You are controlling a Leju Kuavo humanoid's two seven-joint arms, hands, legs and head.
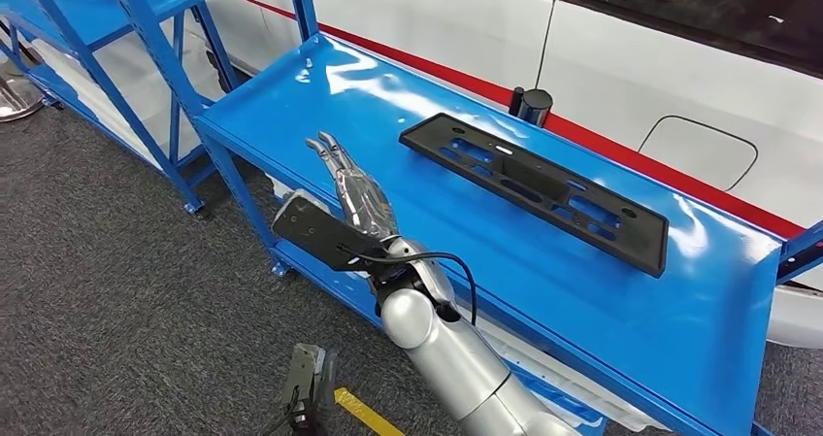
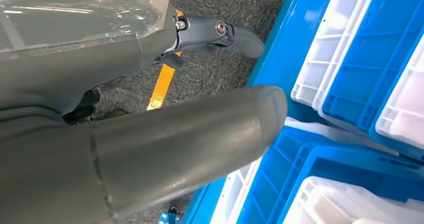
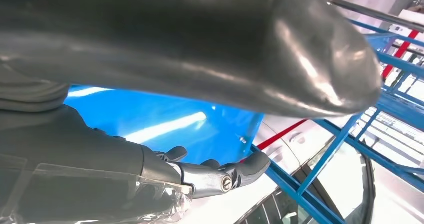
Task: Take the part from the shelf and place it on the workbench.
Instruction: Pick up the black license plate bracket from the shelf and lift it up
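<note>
Nearest, a silver arm [image 1: 456, 358] rises from the floor side of the blue bench [image 1: 408, 213], with a dark cable looping at its wrist. Its right hand [image 1: 354, 188] lies flat over the bench's front edge, fingers [image 1: 325, 148] stretched out straight and close together, holding nothing. From the right wrist the thumb [image 3: 280, 49] looms large, and the darker fingers reach out over the shiny blue top with nothing between them.

The left hand [image 2: 150, 109] hangs low, and its wrist view looks down at grey carpet, a yellow floor stripe [image 2: 162, 84] and blue and white bins [image 2: 360, 59] on a lower shelf. Its fingers [image 2: 225, 34] extend with nothing in them.

Further along the bench top lies the part [image 1: 534, 188], a long black plate with slots, flat on the surface and apart from the right hand's fingertips. Just behind it a small dark cylinder [image 1: 532, 104] stands at the far edge. Beyond that runs a white car [image 1: 679, 86] with a red stripe. Off to the left stands a blue shelf frame [image 1: 155, 57].
</note>
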